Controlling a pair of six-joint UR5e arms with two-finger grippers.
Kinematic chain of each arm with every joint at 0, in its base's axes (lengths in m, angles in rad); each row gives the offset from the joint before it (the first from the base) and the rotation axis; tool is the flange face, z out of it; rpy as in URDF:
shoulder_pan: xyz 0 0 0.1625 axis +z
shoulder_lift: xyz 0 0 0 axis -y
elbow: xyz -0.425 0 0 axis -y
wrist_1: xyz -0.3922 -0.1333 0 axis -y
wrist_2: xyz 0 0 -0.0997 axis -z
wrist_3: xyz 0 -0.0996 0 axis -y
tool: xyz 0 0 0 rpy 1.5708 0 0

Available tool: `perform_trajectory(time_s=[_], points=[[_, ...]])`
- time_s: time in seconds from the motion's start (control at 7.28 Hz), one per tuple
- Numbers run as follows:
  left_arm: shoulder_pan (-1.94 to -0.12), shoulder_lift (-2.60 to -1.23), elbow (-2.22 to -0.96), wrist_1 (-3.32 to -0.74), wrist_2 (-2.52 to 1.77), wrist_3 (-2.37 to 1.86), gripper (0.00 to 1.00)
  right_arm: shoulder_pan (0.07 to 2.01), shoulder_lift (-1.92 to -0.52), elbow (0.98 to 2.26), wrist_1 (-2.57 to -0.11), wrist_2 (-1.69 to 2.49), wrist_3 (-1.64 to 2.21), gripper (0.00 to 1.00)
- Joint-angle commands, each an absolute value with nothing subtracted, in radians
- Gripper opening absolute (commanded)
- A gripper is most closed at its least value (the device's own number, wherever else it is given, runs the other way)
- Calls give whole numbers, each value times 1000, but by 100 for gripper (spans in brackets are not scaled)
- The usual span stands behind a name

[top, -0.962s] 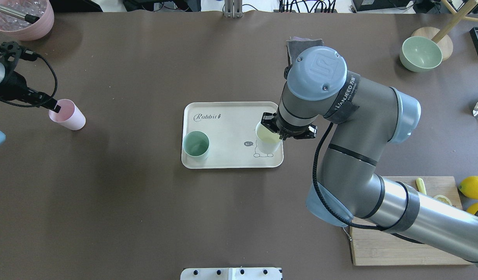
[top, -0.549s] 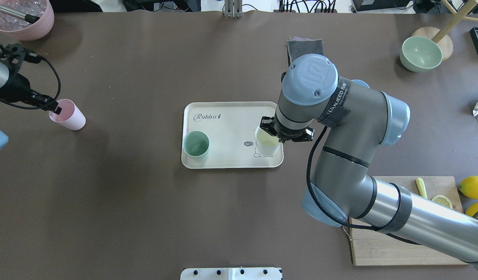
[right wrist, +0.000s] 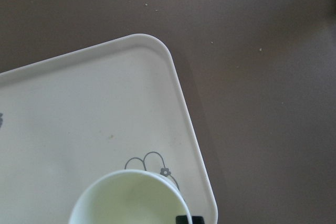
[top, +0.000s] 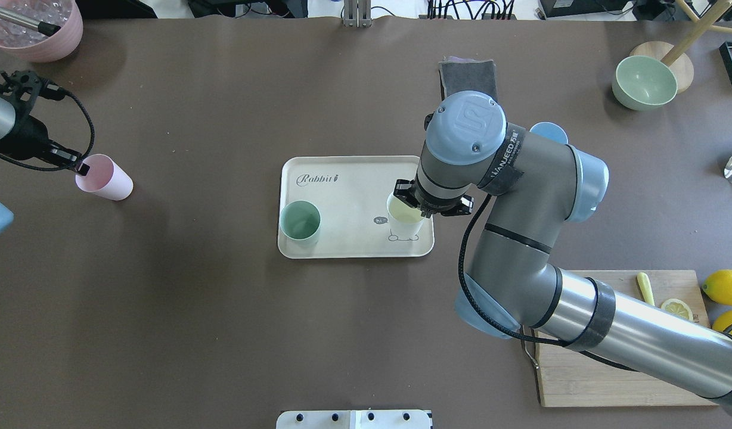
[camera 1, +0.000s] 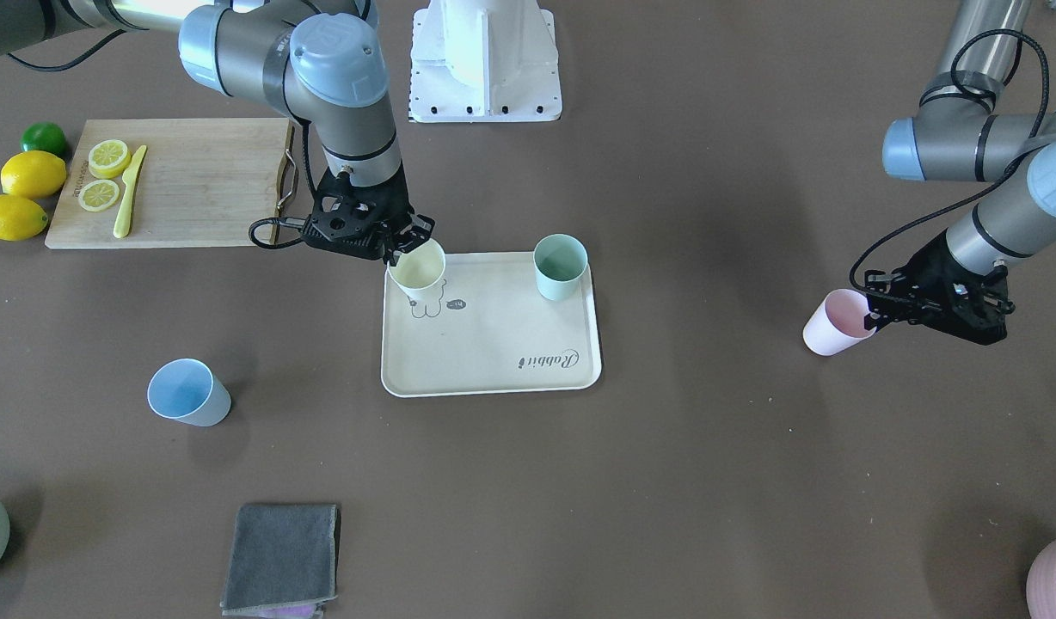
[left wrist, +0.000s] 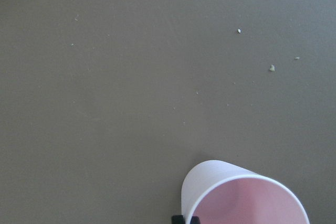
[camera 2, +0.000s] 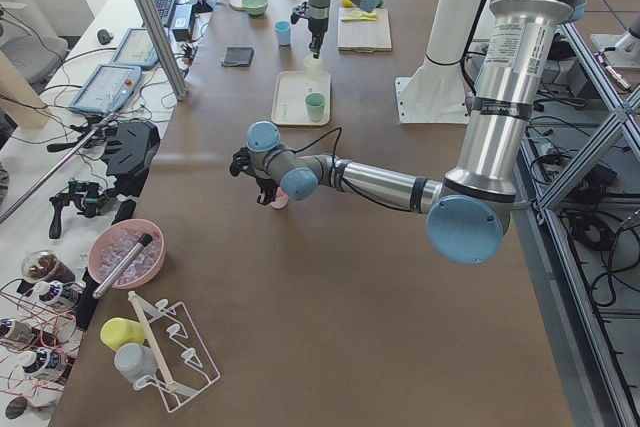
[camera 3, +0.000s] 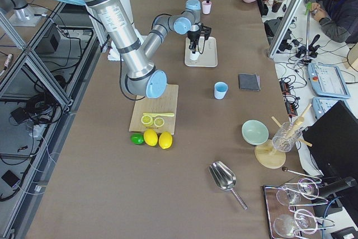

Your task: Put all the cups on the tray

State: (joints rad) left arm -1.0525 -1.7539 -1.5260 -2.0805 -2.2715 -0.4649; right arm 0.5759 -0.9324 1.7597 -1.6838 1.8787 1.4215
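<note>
While the right claw point(top: 424, 212) pinches the rim of the pale yellow cup point(top: 405, 217) at the cartoon corner of the tray point(top: 342, 185), the mint green cup point(top: 300, 221) stands at the tray's other end. Well apart from the tray, the left claw point(top: 80, 168) grips the rim of the upright pink cup point(top: 108, 180). The light blue cup point(camera 1: 184, 393) sits on the desk point(top: 193, 310) near the tray.

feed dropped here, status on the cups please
Right gripper shut on yellow cup over tray corner. Left gripper shut on upright pink cup, off tray. Mint cup on tray, blue cup on table. Nothing blocking.
</note>
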Motion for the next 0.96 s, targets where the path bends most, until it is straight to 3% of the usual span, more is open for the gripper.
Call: perform_trajectory(time_s=[0.0, 0.27, 0.41, 0.82], points=[[-1052, -1753, -1528, -2082, -2270, -465, 0, 583, -927, 1756, -1677, 1878, 1430, 16], [-1054, -1753, -1531, -2082, -2270, -465, 0, 583, -928, 1752, -1675, 1852, 1448, 75], [-1054, -1753, -1534, -2082, -2270, -466, 0, 583, -930, 1752, -1675, 1848, 1445, 100], [-1065, -1772, -1644, -1963, -2286, -472, 0, 642, -922, 1796, -1683, 1899, 1419, 100]])
